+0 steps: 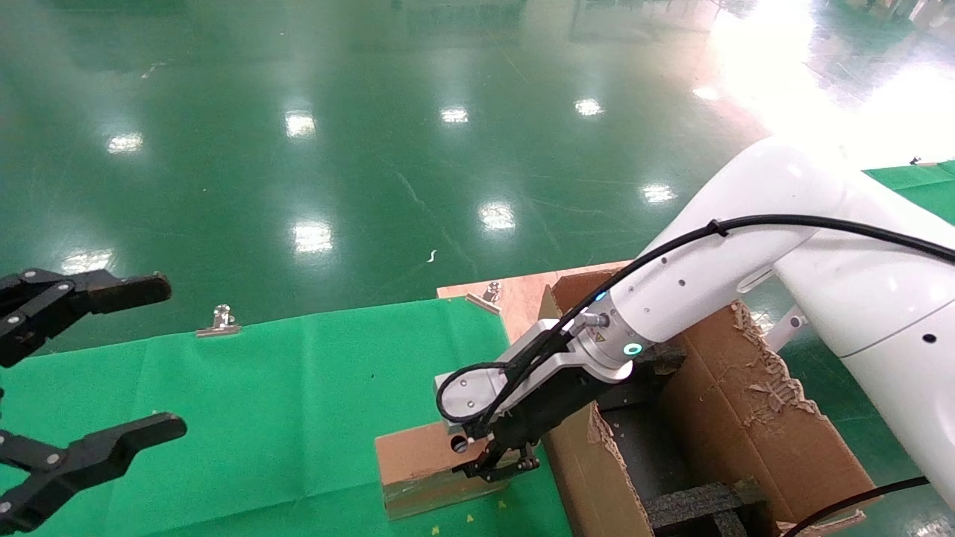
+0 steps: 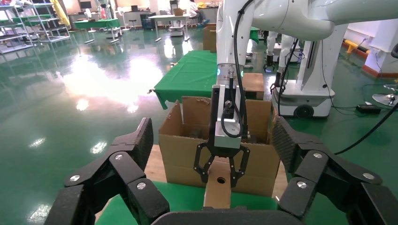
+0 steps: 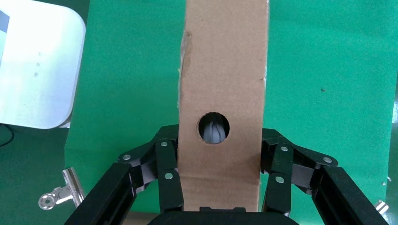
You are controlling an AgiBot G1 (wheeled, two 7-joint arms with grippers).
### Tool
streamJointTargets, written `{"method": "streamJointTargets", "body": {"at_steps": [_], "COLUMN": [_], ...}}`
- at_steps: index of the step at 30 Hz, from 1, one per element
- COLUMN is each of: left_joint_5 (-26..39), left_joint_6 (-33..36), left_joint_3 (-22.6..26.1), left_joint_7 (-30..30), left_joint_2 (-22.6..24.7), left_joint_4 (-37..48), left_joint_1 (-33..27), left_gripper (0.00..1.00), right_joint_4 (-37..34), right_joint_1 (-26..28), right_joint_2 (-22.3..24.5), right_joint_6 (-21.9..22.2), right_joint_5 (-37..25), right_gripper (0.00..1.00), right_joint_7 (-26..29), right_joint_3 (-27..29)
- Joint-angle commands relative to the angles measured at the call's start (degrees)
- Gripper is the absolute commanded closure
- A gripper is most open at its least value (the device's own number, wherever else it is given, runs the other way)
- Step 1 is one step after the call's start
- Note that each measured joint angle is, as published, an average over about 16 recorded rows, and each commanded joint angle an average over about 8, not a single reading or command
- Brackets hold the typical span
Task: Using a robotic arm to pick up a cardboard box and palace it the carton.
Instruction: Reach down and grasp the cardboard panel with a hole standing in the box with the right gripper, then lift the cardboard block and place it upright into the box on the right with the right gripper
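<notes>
Green-clothed counter (image 1: 298,388): my right hand (image 1: 498,464) is clamped on the box (image 1: 425,466), which sits on the cloth beside the carton (image 1: 746,418). Lift and placing remain. Left hand (image 1: 82,373) idle, spread apart.

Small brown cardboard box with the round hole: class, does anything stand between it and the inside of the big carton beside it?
Yes. The large corrugated carton's near flap stands upright between the small brown cardboard box, held by the right gripper on the green cloth, and the inside. The box likely must go up over it.
</notes>
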Motion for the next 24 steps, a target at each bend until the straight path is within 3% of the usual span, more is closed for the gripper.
{"method": "streamJointTargets", "body": {"at_steps": [1,11,17,24], "left_joint_5": [0.00,0.00,0.00,0.00], "left_joint_6": [0.00,0.00,0.00,0.00], "left_joint_3": [0.00,0.00,0.00,0.00], "left_joint_7": [0.00,0.00,0.00,0.00], "left_joint_2": [0.00,0.00,0.00,0.00], "left_joint_4": [0.00,0.00,0.00,0.00], "left_joint_1": [0.00,0.00,0.00,0.00], "left_gripper": [0.00,0.00,0.00,0.00], "right_joint_4": [0.07,-3.87,-8.81,-14.62], "right_joint_1": [-0.09,4.09,11.16,21.13], "right_joint_2": [-0.02,1.33,2.55,3.77], "right_joint_6": [0.03,-0.60,-2.01,-2.78], "right_joint_5": [-0.03,1.73,4.80,9.38], "right_gripper": [1.00,1.00,1.00,1.00], "right_joint_7": [0.04,-2.00,-5.73,-10.42], "right_joint_3": [0.00,1.17,1.61,-2.44]}}
